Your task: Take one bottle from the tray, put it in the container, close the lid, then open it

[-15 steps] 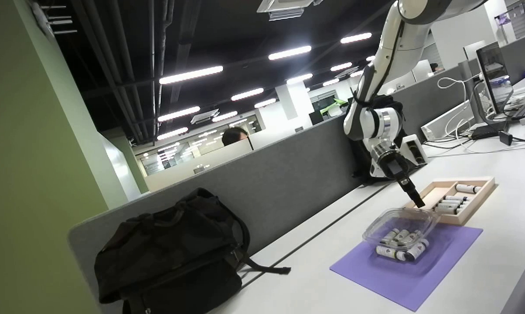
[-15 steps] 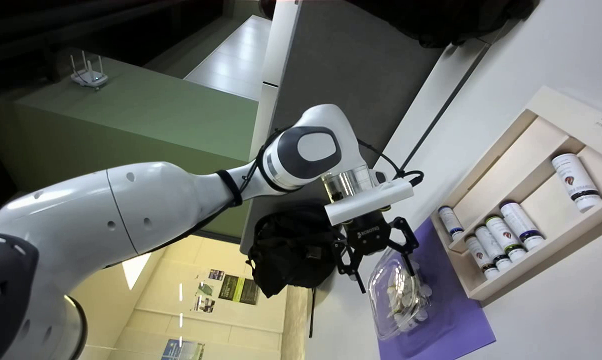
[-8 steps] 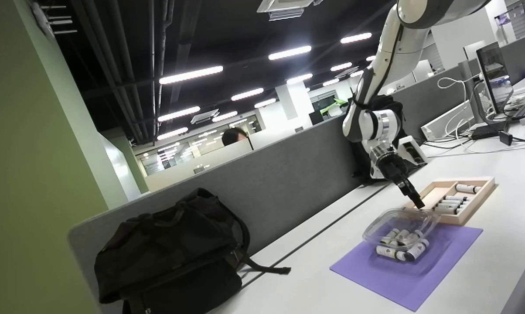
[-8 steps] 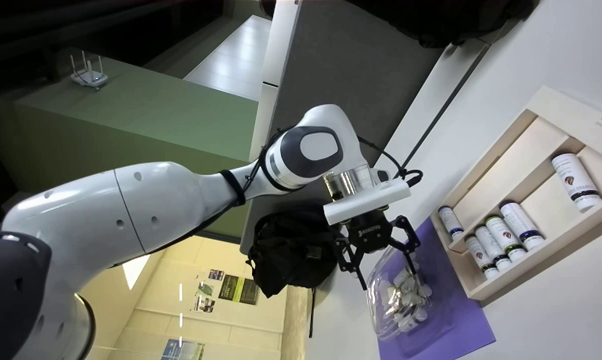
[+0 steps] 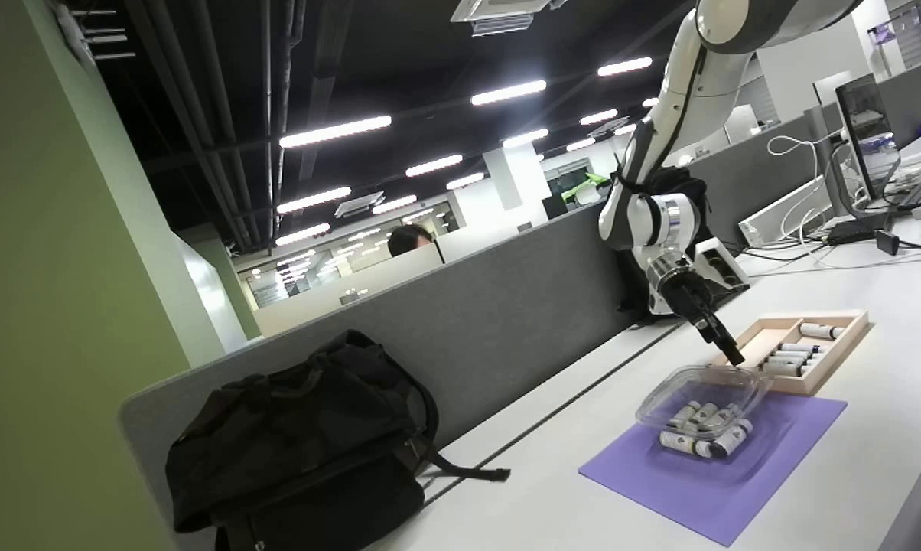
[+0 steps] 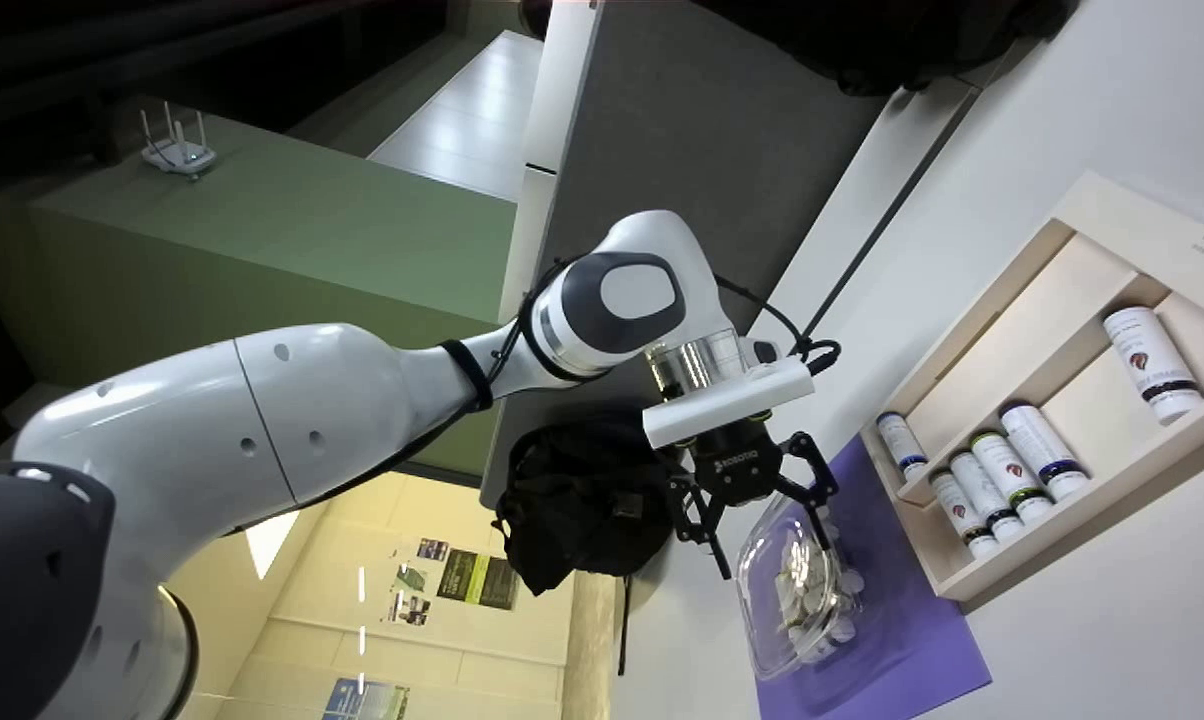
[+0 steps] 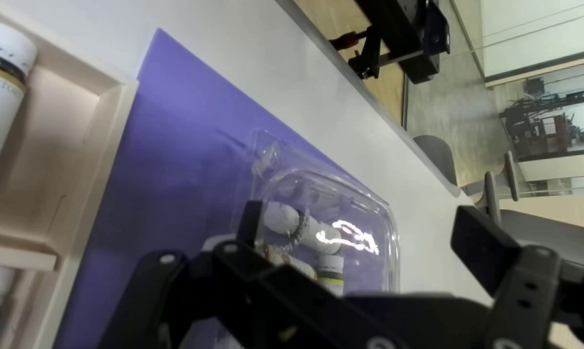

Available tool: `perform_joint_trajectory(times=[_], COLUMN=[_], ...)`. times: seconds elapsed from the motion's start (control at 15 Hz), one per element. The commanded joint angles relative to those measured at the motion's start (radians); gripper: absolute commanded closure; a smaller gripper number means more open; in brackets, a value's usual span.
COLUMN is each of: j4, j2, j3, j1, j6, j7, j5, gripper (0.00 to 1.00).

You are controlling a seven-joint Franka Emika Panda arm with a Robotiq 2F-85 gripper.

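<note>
- The fingers point(image 7: 486, 249) stand spread wide at the end of the white arm point(image 6: 332, 400), tips pointing down; in an exterior view they hang just over the far right edge of the clear container point(image 5: 698, 385), and I cannot tell if they touch it.
- The container rests on the purple mat point(image 5: 636, 467), with several bottles point(image 5: 732, 438) lying inside; whether it is fully closed I cannot tell.
- In both exterior views the wooden tray point(image 6: 1142, 228) lies right of the container; six bottles point(image 6: 1010, 475) show in it, four side by side.
- In the wrist view the mat meets the tray's rim, and a strip of purple separates tray from container.
- In an exterior view a broad stretch of white table point(image 5: 537, 516) runs left from the mat to the black backpack point(image 5: 300, 459); at the far side it reaches the grey partition point(image 5: 506, 321).
- In the wrist view more table runs along the mat's right side to the table's edge, with a grey chair point(image 7: 554, 230) beyond.
</note>
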Motion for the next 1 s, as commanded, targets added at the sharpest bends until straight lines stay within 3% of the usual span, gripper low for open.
perform_joint_trajectory(times=[0.0, 0.93], j4=[0.014, 0.006], j2=[-0.008, 0.009], j3=[-0.003, 0.004], j1=[-0.003, -0.008], j6=[-0.025, 0.003], j7=[0.032, -0.006], j5=[-0.011, -0.013], gripper=[0.00, 0.00])
